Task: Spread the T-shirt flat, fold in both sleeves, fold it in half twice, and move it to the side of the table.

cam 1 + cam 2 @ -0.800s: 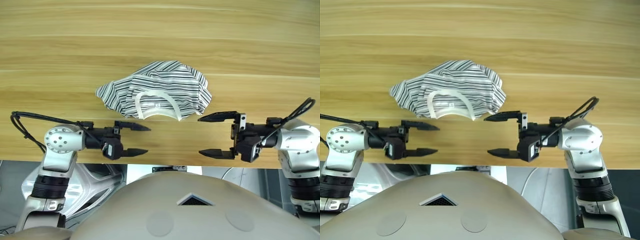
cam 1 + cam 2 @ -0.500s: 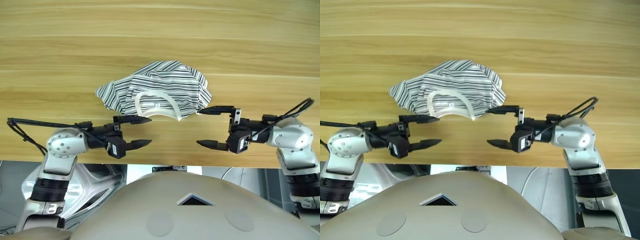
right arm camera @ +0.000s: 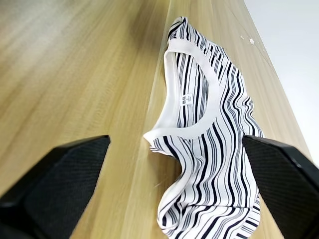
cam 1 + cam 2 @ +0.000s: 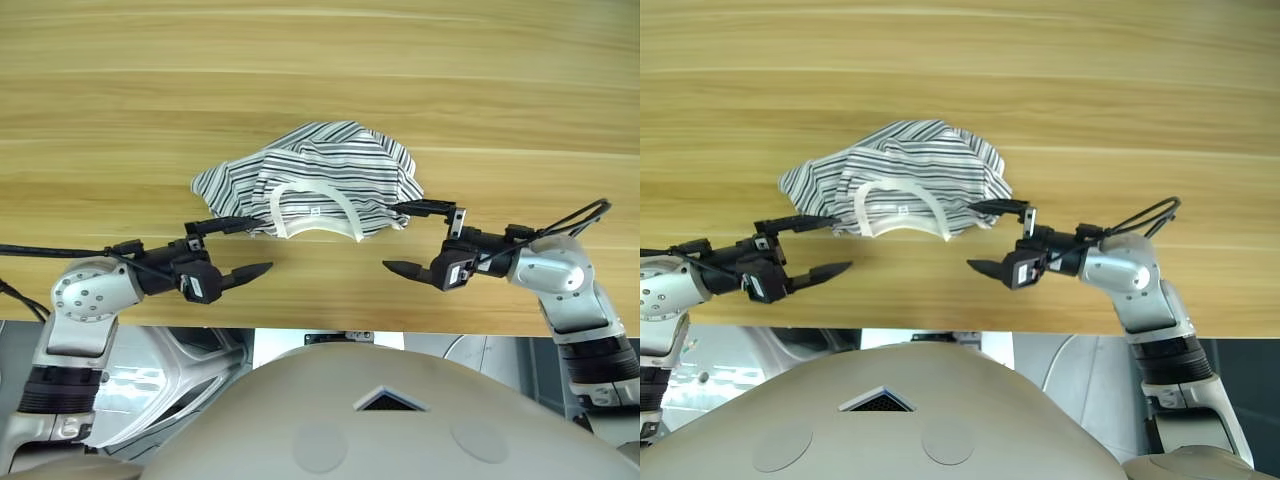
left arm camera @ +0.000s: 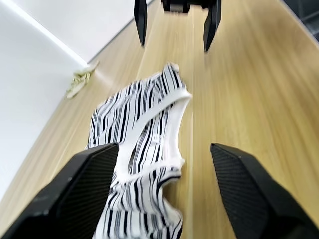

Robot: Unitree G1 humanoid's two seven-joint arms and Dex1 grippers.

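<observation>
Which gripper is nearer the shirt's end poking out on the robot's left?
Left. The left gripper is open near that end of the T-shirt; the right gripper is open by its opposite side.

No lettering on the T-shirt (image 4: 335, 170) can be read.

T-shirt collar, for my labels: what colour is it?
The collar is plain white, clearest in the right wrist view.

One striped T-shirt (image 4: 320, 180) lay on one wooden table (image 4: 320, 60). There were two grippers — the left gripper (image 4: 262, 243) and the right gripper (image 4: 390, 236) — each with two black fingers (image 4: 225, 224), four in all. One small yellowish scrap (image 5: 81, 81) sat by the table's far edge; what it was could not be told.
</observation>
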